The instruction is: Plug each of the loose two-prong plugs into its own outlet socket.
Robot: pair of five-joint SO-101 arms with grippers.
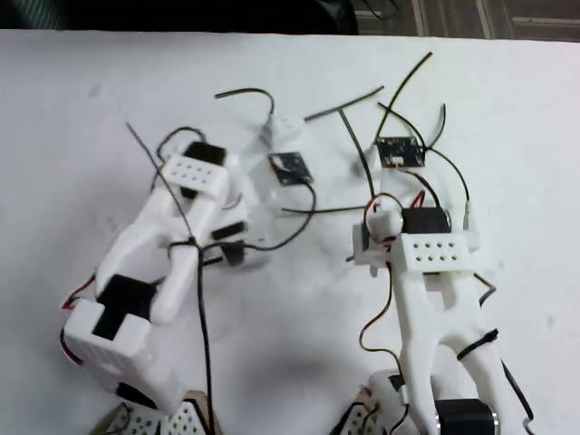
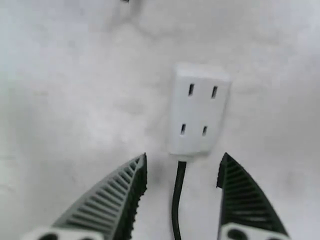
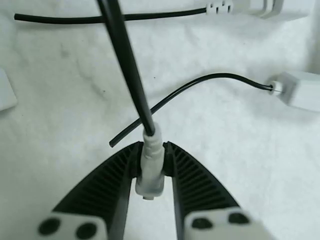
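White table (image 1: 82,100) fills the high view, loose black cords (image 1: 313,213) scattered across its upper middle. The left arm (image 1: 149,236) stretches from the lower left of the frame toward the centre, while the right arm (image 1: 435,308) rises from the lower right, its front end just right of centre.

Over to the left wrist view: a white outlet block (image 2: 197,110) lies flat on the table, two pairs of slots facing up, all four bare. The left gripper (image 2: 184,157) is spread wide just short of the block and grips nothing, with the block's black cord (image 2: 177,200) running between its fingers.

And the right gripper (image 3: 152,146) is clamped tight on a white plug (image 3: 149,180), its black lead (image 3: 122,65) running out ahead of the fingers. Beyond, another white connector (image 3: 300,90) rests on the table with its own thin cord.
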